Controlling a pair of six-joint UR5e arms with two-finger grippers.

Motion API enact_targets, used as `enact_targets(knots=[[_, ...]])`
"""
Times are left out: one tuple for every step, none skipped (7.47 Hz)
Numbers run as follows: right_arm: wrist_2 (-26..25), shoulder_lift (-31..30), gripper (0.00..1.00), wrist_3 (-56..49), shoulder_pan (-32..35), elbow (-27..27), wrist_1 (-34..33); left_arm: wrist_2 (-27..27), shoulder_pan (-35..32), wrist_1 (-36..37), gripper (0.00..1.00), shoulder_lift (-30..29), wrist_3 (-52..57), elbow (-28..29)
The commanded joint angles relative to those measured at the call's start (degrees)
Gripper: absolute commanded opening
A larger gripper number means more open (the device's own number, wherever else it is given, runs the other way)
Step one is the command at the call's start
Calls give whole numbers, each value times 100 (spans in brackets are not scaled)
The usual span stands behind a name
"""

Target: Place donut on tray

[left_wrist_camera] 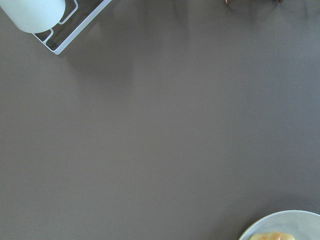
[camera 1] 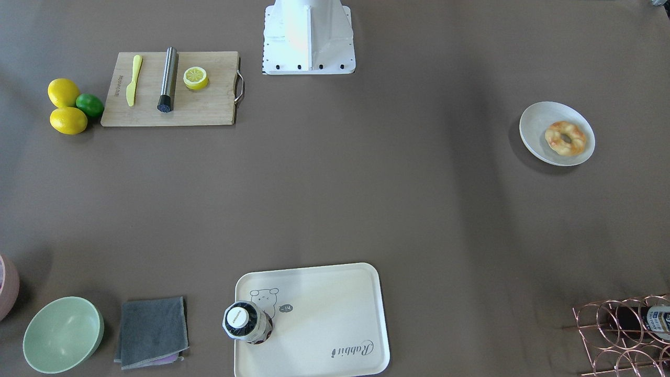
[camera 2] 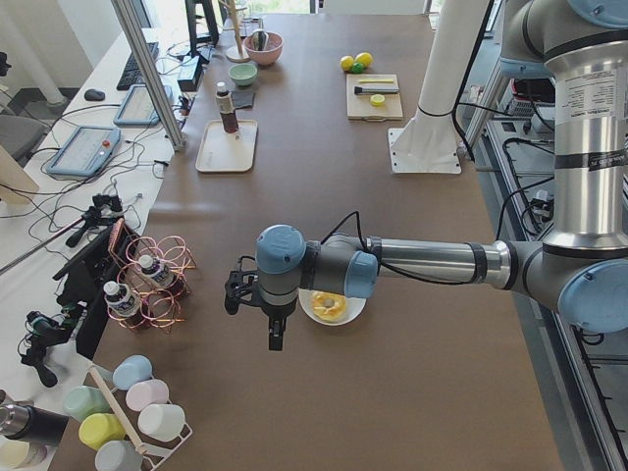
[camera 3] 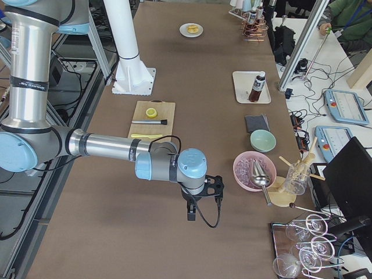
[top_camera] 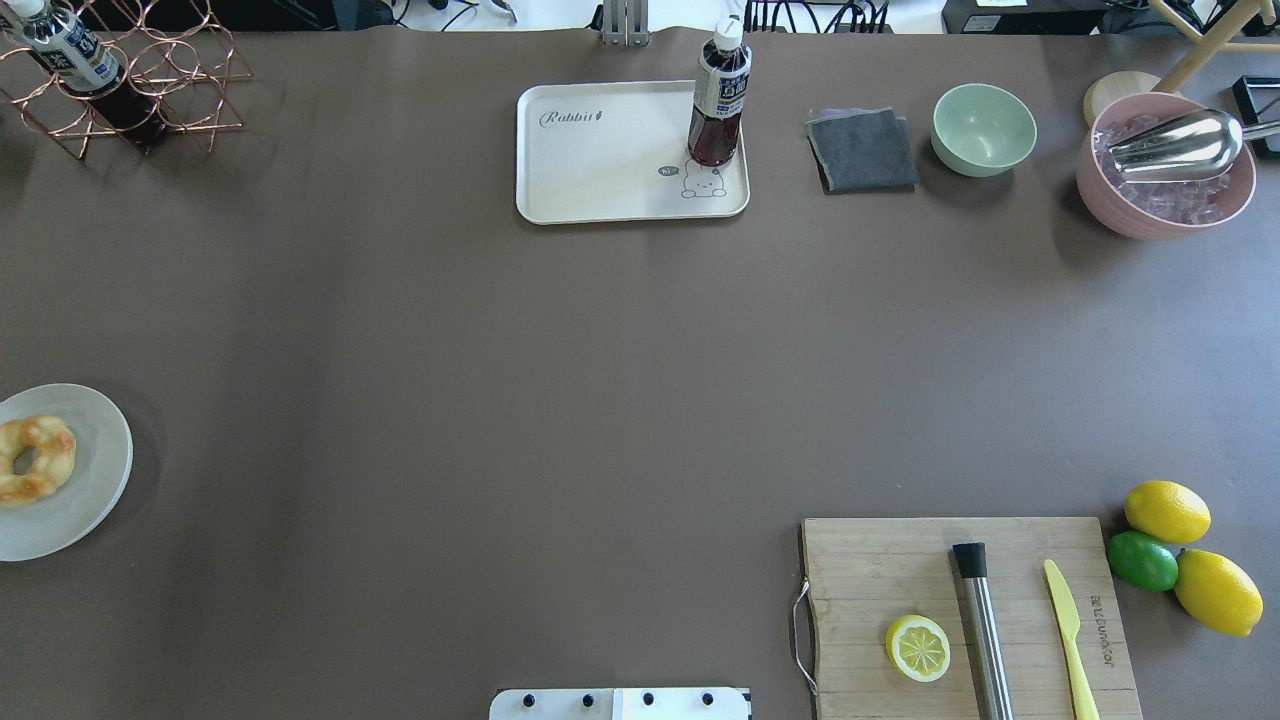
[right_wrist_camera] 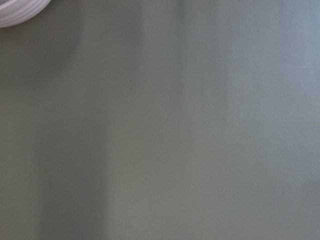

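Observation:
The donut point(camera 1: 565, 138), pale yellow with orange-brown patches, lies on a round white plate point(camera 1: 534, 125) at the table's end on my left side; it also shows in the overhead view point(top_camera: 35, 458). The cream tray point(camera 1: 324, 314) with the bear drawing lies at the table's far edge from my base, with a dark drink bottle point(camera 1: 247, 322) standing on its corner. My left gripper point(camera 2: 276, 337) hangs above the table just beside the plate, seen only in the exterior left view. My right gripper point(camera 3: 190, 215) hangs near the opposite end. I cannot tell whether either is open or shut.
A wooden cutting board point(top_camera: 900, 560) holds a halved lemon point(top_camera: 918, 648), a steel muddler and a yellow knife. Lemons and a lime point(top_camera: 1143, 560) lie beside it. A green bowl point(top_camera: 984, 128), grey cloth point(top_camera: 862, 150), pink ice bowl point(top_camera: 1165, 200) and copper bottle rack point(top_camera: 130, 70) line the far edge.

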Motion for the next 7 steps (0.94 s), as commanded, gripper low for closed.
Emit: enact_targets(knots=[[0, 0, 99, 0, 0, 0, 0, 0, 9, -9, 99, -17, 9, 10], [0, -8, 99, 0, 0, 0, 0, 0, 9, -17, 99, -18, 9, -8], [0, -9, 99, 0, 0, 0, 0, -9, 0, -18, 99, -18, 9, -34], [0, -9, 99, 0, 0, 0, 0, -9, 0, -122, 99, -70, 9, -25], [-9, -17, 99, 0, 0, 26, 0, 0, 0, -445, 99, -70, 9, -17], [-9, -17, 99, 0, 0, 26, 0, 0, 0, -622, 99, -79, -9, -8], [-9, -17, 99, 0, 0, 26, 0, 0, 0, -624, 99, -97, -9, -25]])
